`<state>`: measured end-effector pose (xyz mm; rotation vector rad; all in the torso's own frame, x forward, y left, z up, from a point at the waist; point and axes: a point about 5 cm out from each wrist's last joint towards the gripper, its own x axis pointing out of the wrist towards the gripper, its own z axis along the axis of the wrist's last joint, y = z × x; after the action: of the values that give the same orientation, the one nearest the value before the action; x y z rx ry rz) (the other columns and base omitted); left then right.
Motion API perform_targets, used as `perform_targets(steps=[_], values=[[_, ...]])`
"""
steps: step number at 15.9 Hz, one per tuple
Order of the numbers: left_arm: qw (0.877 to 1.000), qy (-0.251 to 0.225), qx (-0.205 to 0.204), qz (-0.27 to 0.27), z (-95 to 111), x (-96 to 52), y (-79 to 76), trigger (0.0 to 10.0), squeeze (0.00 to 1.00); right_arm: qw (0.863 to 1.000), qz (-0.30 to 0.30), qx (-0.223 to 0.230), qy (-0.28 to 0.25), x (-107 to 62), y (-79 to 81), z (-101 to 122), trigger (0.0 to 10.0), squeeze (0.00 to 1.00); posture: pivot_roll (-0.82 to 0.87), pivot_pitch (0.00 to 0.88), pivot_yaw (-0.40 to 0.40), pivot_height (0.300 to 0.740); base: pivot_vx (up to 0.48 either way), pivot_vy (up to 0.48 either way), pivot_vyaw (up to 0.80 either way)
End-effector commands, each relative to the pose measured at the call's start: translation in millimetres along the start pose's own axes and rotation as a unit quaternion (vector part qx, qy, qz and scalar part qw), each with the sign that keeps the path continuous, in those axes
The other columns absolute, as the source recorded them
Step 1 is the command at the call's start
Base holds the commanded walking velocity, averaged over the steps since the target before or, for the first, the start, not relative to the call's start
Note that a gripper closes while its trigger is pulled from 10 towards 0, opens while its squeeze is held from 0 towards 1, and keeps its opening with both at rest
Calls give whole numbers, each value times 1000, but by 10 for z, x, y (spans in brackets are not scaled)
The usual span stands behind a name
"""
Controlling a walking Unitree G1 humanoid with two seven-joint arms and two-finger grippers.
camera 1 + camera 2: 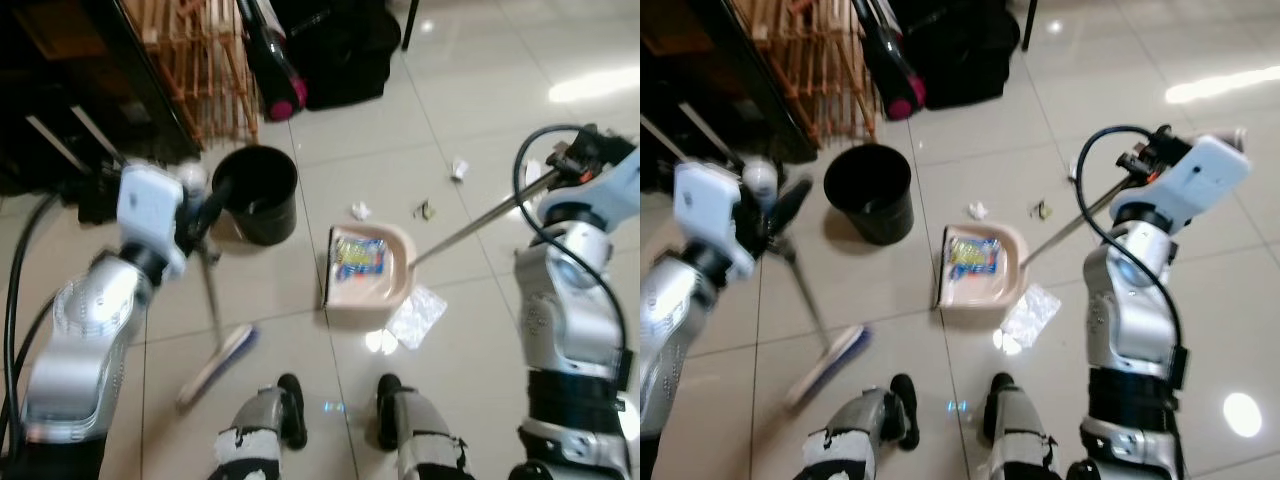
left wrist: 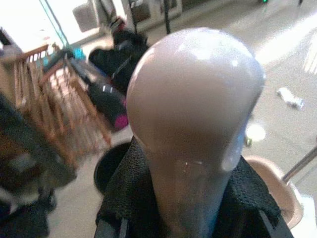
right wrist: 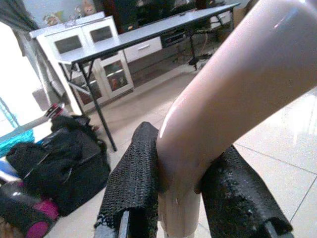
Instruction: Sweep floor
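Note:
My left gripper is shut on the broom's grey handle, and the shaft slants down to the blurred broom head on the tiles by my left foot. My right gripper is shut on the long metal handle of the pink dustpan. The dustpan rests on the floor ahead of my feet with a colourful wrapper inside. In the right wrist view, padded black fingers pinch the handle's pale grip. Paper scraps lie beyond the pan, and a clear plastic wrapper lies beside it.
A black bin stands left of the dustpan. Behind it are a wooden rack, a black bag and dark furniture. More scraps lie to the right on open tiles. My feet stand just behind the pan.

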<state>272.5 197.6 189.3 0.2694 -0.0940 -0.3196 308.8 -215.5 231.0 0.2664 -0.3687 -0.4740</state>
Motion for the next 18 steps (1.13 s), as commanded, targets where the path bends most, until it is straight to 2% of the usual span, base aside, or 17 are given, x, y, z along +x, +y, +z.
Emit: perform_targets(steps=[1, 3, 4, 6, 9, 12, 18], values=[[1000, 2, 19, 6, 14, -34, -4, 10000, 0, 1000, -1, 11, -9, -6, -13, 130, 10000, 0, 6, 194, 39, 740, 0, 0, 0], [999, 26, 0, 27, -135, -110, -57, 10000, 0, 999, 18, 31, 0, 48, 20, 429, 10000, 0, -6, 177, 36, 740, 0, 0, 0], [999, 32, 4, 26, -188, -112, -85, 10000, 0, 999, 30, 39, -5, 89, 46, 572, 10000, 0, -8, 173, 35, 740, 0, 0, 0], [999, 35, 1, 30, -218, -114, -96, 10000, 0, 998, 40, 44, -7, 107, 75, 666, 10000, 0, -14, 165, 37, 740, 0, 0, 0], [999, 44, -7, 29, -313, -103, -178, 10000, 0, 995, 81, 60, 7, 140, 234, 927, 10000, 0, -33, 152, 42, 740, 193, 0, 0], [999, 45, -10, 26, -341, -92, -228, 10000, 0, 993, 97, 65, 14, 136, 324, 991, 10000, 0, -30, 143, 41, 740, 342, 0, 0], [998, 51, -4, 34, -368, -191, -196, 10000, 0, 991, 105, 85, 12, 195, 401, 1085, 10000, 0, -1, 135, 26, 740, 365, 0, 0]])
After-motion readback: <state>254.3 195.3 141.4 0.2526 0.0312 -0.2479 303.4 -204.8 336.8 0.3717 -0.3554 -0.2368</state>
